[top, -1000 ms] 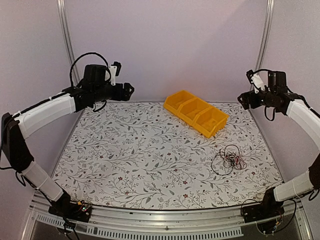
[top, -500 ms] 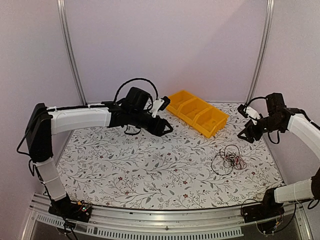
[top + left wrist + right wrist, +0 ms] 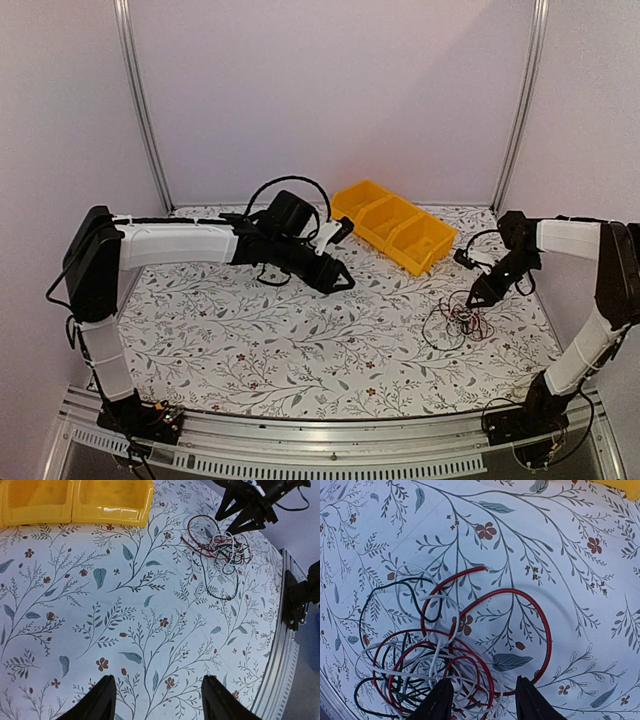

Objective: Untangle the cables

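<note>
Cables lie in a loose tangle on the right side of the table in your top view, nearer you than the yellow bin and apart from it. Your right gripper is low at the far edge of the tangle, tips pointing down at it. From here you cannot tell whether it touches a strand. Your left gripper hangs over the middle of the table, left of the bin and well apart from the cables.

From your left wrist, the fingers stand wide with only flowered cloth between them. The cables lie ahead at the upper right, with red, white and dark strands knotted together and one dark loop trailing toward the rail. The right gripper stands over their far side with its jaws apart. The bin fills the upper left.

From your right wrist, the right gripper is right over the tangle. Its fingers are partly spread, and red and white strands run through the gap between the tips. You can see nothing pinched. The cables bunch at the lower left, a big red loop arcs out to the right, and a dark green loop lies to the left.
</note>
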